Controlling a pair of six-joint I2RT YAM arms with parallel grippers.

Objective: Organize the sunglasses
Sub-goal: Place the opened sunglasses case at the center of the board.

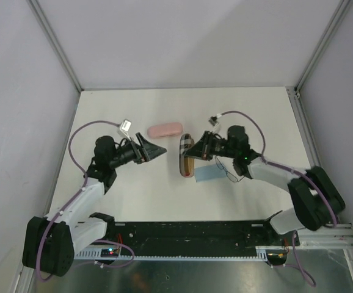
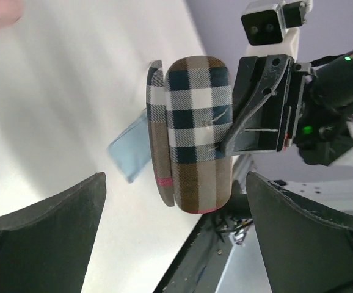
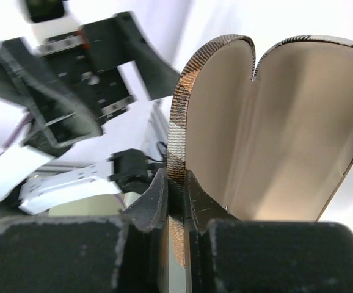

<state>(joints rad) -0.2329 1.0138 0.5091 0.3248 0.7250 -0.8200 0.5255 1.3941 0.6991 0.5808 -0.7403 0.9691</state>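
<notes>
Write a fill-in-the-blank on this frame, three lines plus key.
The plaid case, gripped at its rim by the right hand, is ___.
The left hand holds ___.
The second case, farther back, is coloured ___.
Missing: open; nothing; pink.

Table [image 1: 256,116]: rectangular white matte top, evenly lit from above, soft shadows only. Back wall [image 1: 189,36], left wall [image 1: 18,122] and right wall [image 1: 347,110]: plain pale grey panels closing in the table on three sides. Left post [image 1: 54,43] and right post [image 1: 323,46]: silver metal profiles rising from the table's back corners. Black mounting rail [image 1: 189,232]: runs along the near edge. Grey brushed-metal surface [image 1: 195,274]: lies below the rail.
</notes>
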